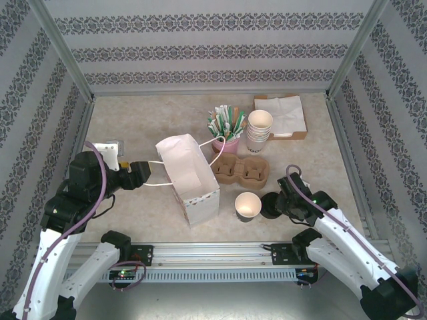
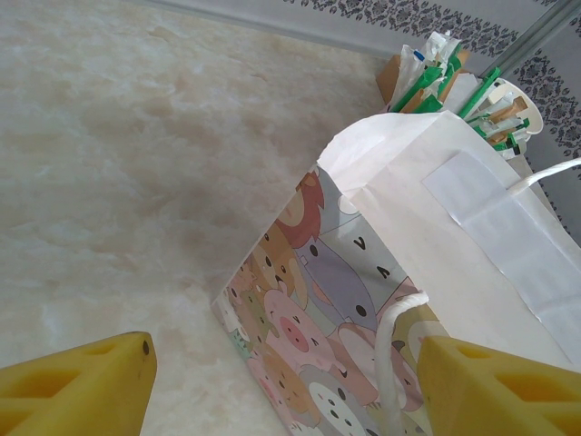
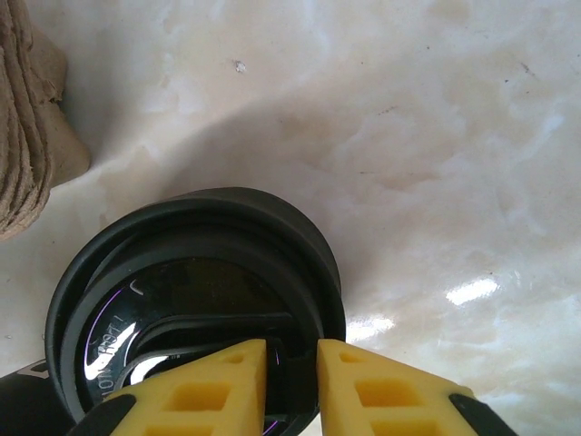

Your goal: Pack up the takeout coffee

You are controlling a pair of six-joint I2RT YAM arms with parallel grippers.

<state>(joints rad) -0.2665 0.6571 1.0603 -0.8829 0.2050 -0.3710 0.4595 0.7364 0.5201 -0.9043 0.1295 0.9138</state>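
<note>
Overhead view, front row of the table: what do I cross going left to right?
From the left: left gripper → white paper bag → lidless paper cup → black lid.

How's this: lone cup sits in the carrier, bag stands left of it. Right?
No. Top view: the lone cup stands on the table in front of the carrier, not in it. The bag does stand left of the carrier.
</note>
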